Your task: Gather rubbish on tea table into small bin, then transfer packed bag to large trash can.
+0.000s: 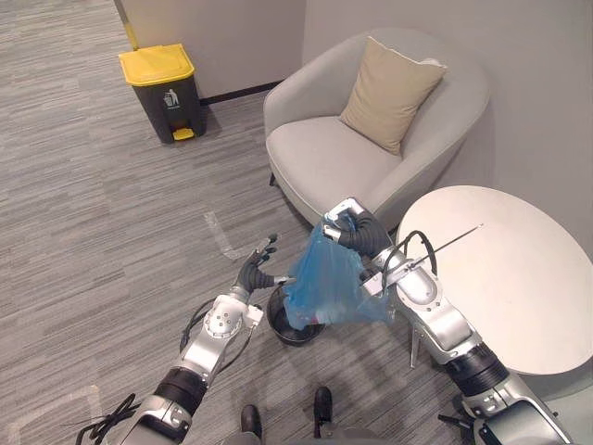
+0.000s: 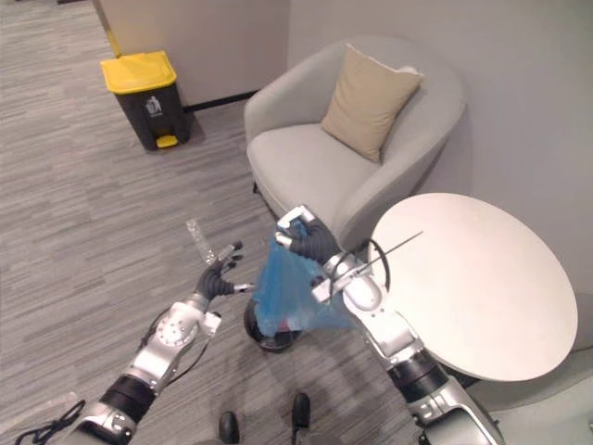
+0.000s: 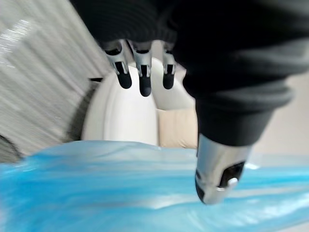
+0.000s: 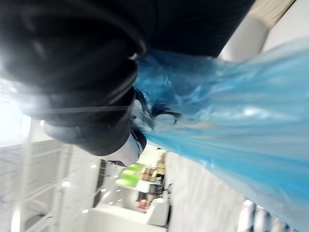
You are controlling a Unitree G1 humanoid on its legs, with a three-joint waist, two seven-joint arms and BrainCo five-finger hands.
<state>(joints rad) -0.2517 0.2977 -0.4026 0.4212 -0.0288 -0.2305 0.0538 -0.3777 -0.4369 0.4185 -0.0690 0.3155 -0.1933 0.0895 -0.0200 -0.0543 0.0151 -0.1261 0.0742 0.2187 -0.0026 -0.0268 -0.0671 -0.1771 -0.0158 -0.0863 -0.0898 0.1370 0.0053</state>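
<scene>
Biggest thing here is the grey armchair (image 1: 343,158) at the back, with the round white table (image 1: 519,278) on the robot's right, bare as far as I can see. Then there's the yellow-lidded trash can (image 1: 167,93), lid down, standing off to the front-left against the wall. A tan cushion (image 1: 389,88) leans in the chair.

Now the part that matters. The blue bag (image 1: 324,283) hangs from the right hand (image 1: 352,230), whose fingers are curled tight round the bunched neck. The right wrist view shows the plastic gathered right at the palm. The bag's long axis runs pretty much straight up and down, neck on top. Its bottom hangs above the small black bin (image 1: 278,320) on the floor, so I'd say it's already lifted clear.

The left hand (image 1: 255,271) is just beside the bag on its left side, fingers straight and spread, gripping nothing. Whether the thumb actually touches the plastic, I can't tell.

What the next move hangs on, in my view: the trash can is well apart from the bag, ahead and to the left, across open floor. The left hand is on the nearer side, but the right one has the load — so the bag has to get carried that way. The closed lid could be the snag.
</scene>
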